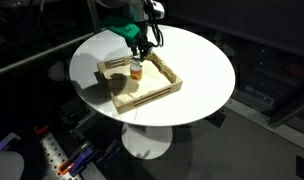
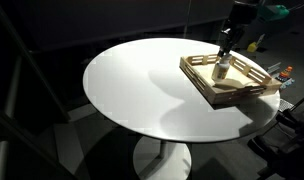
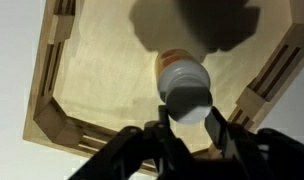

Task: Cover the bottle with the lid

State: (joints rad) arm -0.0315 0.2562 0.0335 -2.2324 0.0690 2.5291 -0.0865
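My gripper (image 3: pixel 190 114) straddles the small round white lid (image 3: pixel 185 86) atop the amber-orange pill bottle (image 3: pixel 172 57), lower centre; it is clamped.

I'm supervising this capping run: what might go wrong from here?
1. In the wrist view the lid, held in the tool, looks squarely seated on the bottle; pressing down at a tilt may push it crooked.
2. The small bottle is held only by its lid inside the wooden tray, so a sideways push might tip it.
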